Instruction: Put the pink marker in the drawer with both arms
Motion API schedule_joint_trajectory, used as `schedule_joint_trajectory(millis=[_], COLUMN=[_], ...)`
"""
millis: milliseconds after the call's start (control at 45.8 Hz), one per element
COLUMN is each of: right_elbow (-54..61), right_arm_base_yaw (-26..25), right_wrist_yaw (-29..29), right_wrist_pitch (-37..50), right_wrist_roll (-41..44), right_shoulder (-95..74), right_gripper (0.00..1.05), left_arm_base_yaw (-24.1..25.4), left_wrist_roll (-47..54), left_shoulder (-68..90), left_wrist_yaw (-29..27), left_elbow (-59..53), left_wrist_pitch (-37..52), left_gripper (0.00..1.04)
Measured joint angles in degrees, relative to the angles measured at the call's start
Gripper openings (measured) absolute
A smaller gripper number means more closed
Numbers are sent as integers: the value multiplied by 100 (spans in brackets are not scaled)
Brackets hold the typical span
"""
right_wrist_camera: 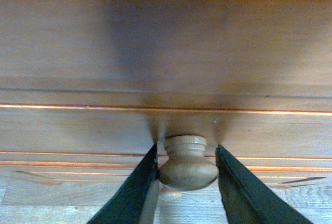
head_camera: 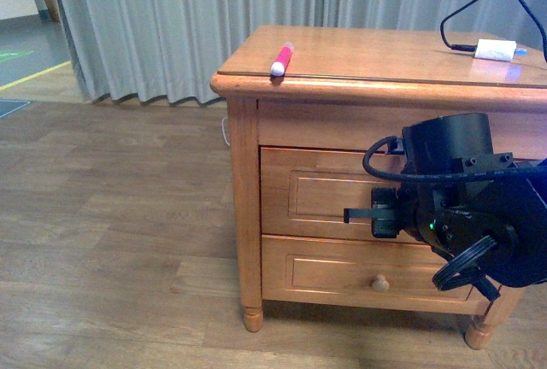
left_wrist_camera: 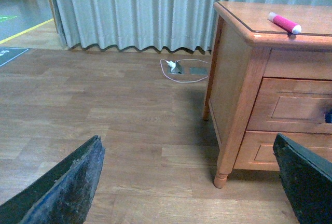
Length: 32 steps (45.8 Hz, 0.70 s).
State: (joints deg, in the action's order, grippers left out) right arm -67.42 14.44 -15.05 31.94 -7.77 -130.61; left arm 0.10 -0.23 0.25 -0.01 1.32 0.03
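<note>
The pink marker [head_camera: 281, 59] lies on the wooden cabinet's top near its front left corner, also seen as the pink marker [left_wrist_camera: 284, 22] in the left wrist view. The upper drawer [head_camera: 316, 194] looks closed. My right arm [head_camera: 466, 202] reaches in front of it and hides the knob in the front view. In the right wrist view my right gripper [right_wrist_camera: 187, 167] is shut on the round pale drawer knob [right_wrist_camera: 188, 168], one finger on each side. My left gripper [left_wrist_camera: 189, 182] hangs open over the floor, left of the cabinet, with nothing between its fingers [left_wrist_camera: 67, 187].
A white charger plug [head_camera: 496, 49] with a black cable lies at the cabinet top's back right. The shallower lower drawer [head_camera: 342, 271] has a small knob [head_camera: 379, 283]. A white cable and floor socket [left_wrist_camera: 179, 68] lie by the grey curtain [head_camera: 214, 19].
</note>
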Motion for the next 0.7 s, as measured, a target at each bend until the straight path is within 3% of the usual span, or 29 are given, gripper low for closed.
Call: schedule_joint_trajectory(millis=[66,371,699], right_elbow=[-13,291,2385], right_arm_base_yaw=[-7,-74,140], right_wrist_yaw=[24,426,739], right_wrist_pitch=[-61,-282,-317], right_wrist_roll=[-11,-420,-970], right_shoulder=[0,284,1727], right_gripper=[24,23,23], left_arm_base_yaw=[0,0,0], left_wrist_roll=[-2,0,-2], left_shoulder=[0,0,0], left_wrist_yaw=[0,0,0], left_elbow=[0,0,0], left_wrist_pitch=[0,0,0], left_gripper=[99,99,99])
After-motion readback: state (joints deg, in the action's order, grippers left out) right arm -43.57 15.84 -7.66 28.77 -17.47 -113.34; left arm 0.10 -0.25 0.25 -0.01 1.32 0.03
